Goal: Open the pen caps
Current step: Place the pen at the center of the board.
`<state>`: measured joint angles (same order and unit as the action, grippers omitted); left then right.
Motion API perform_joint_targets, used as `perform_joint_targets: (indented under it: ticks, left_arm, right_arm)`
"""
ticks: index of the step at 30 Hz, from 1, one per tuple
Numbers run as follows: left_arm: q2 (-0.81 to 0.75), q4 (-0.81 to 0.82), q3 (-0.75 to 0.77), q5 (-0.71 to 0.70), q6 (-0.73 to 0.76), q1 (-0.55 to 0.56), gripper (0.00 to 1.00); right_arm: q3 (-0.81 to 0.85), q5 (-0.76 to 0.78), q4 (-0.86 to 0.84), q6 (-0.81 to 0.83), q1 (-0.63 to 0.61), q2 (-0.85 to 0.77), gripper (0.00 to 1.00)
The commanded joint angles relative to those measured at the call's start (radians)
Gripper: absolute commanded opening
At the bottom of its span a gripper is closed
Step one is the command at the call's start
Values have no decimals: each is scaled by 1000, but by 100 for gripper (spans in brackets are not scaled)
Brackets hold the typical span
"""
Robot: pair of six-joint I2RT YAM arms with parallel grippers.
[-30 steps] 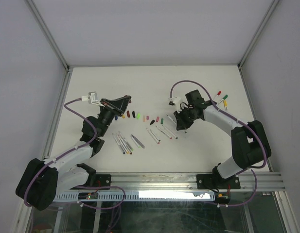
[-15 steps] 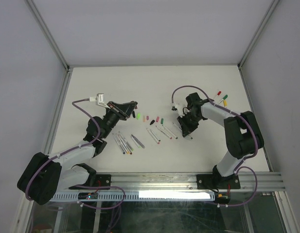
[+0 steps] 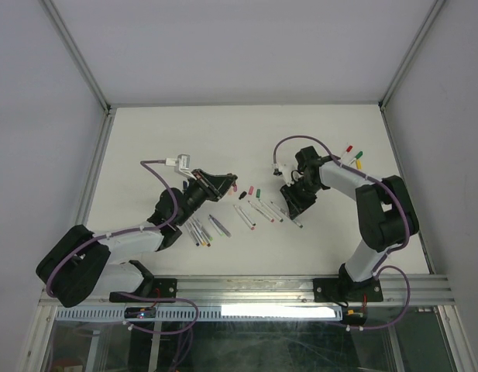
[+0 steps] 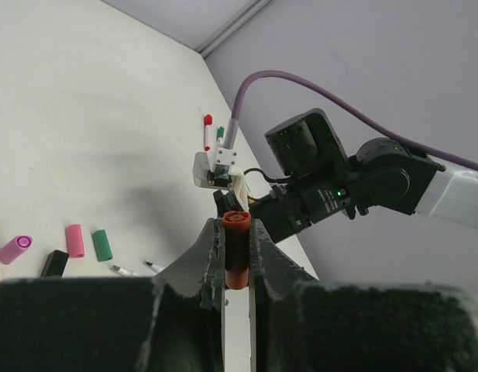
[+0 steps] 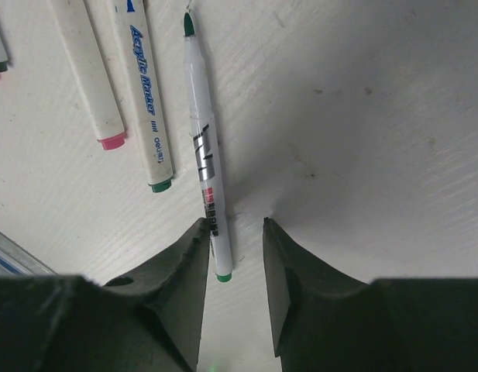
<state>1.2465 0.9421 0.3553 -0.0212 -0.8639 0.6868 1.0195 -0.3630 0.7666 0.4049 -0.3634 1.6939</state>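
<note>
Pale grey walls (image 3: 37, 116) close in a white table (image 3: 184, 132). The left gripper (image 4: 236, 256) is clamped on an orange cap (image 4: 237, 223). Loose caps (image 4: 74, 240) lie on the table beyond it. The right gripper (image 5: 232, 232) hangs with its jaws apart, astride a green-tipped pen (image 5: 201, 139).

My white table (image 3: 223, 132) stands boxed in by pale lilac-grey panels: a back wall (image 3: 246, 46), a left wall (image 3: 29, 155) and a right wall (image 3: 452, 155). Bare aluminium posts rise from the table's far corners, one on the left (image 3: 76, 54) and one on the right (image 3: 413, 50). A grooved aluminium rail (image 3: 262, 288) runs along the near edge, with a bright light strip (image 3: 277, 310) glowing just beneath it. Even, soft light leaves only faint shadows on the matt tabletop. Below the rail lies a dim, glassy area (image 3: 262, 349) that I cannot make out.
</note>
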Motion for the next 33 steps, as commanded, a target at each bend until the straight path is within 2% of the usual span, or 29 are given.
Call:
perform_joint_targets:
  ticks: [1, 5, 13, 26, 33]
  left_arm:
    - [26, 52, 53, -38, 32, 29, 0]
    - [78, 39, 78, -54, 32, 59, 0]
    - [227, -112, 207, -122, 45, 126, 0]
    - [484, -597, 566, -243, 31, 186, 0]
    - [681, -886, 838, -223, 57, 197, 0]
  right_arm:
    - [25, 14, -5, -2, 4, 14, 37]
    - [40, -24, 7, 0, 12, -5, 37]
    - [54, -129, 3, 6, 71, -85, 38]
    - [52, -126, -22, 0, 125, -119, 39]
    - [49, -135, -37, -10, 173, -148, 40]
